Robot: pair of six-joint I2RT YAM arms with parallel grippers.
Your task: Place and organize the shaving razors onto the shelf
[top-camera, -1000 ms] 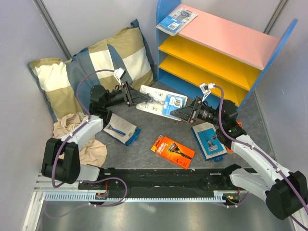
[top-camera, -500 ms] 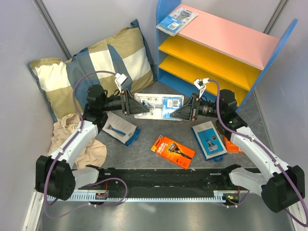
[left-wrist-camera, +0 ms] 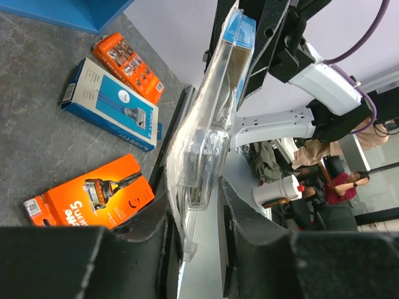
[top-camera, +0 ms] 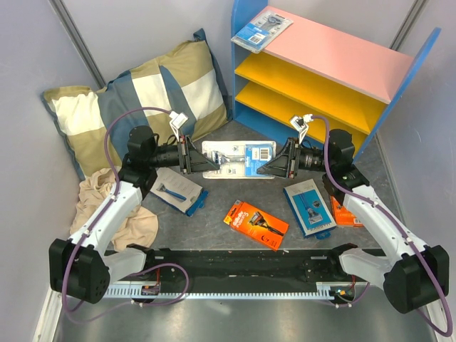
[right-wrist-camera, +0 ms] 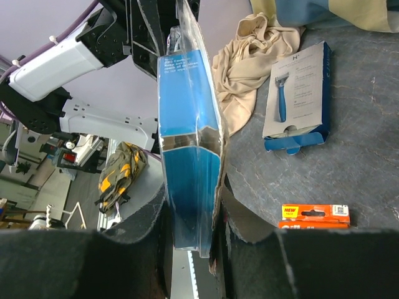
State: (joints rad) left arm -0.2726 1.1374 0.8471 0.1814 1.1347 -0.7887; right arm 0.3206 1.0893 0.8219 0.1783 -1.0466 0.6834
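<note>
The left gripper (left-wrist-camera: 193,193) has its jaws drawn in narrow around one short end of the blister pack (top-camera: 231,158), and both fingers appear to touch it. The right gripper (right-wrist-camera: 191,199) pinches the other end, jaws just as narrow. The pack hangs level between the two arms, lifted off the table (top-camera: 214,210) and just in front of the shelf (top-camera: 240,50).

By my reading the task is early. One shelf pack (top-camera: 262,30) lies at the left end of the pink top board, slightly over its edge. The two yellow boards show no razors. The held pack is mid-carry or mid-handover. Four more sit on the table: an orange box (top-camera: 256,223) near the middle, a blue box (top-camera: 310,206) beside the right arm, a white box (top-camera: 178,191) by the left arm, and a second orange box (top-camera: 347,212) mostly hidden under the right arm.

The table is grey and speckled. A checked pillow (top-camera: 135,107) fills the far left corner, with a beige cloth (top-camera: 117,210) in front of it. Pale walls close in on three sides.
</note>
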